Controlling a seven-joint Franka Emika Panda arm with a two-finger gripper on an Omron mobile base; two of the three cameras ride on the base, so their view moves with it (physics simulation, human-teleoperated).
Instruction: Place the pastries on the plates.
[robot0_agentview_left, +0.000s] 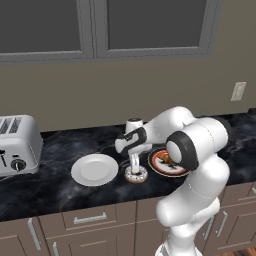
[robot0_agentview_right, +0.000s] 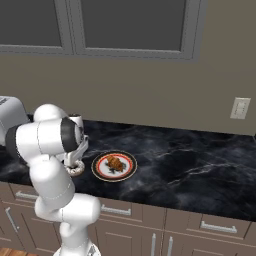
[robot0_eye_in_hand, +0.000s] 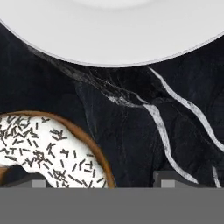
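Currently the two-finger gripper points straight down at the white-iced ring donut with dark sprinkles, which lies on the black marble counter between the two plates. Its jaws stand spread, one tip over the donut's hole, the other outside the ring. The plain white round plate lies left, empty. The golden-brown croissant rests on the black-rimmed, orange-ringed plate, right.

The arm is glossy white, built of rounded bulbous segments with dark bands at the joints and a slim pale gripper.
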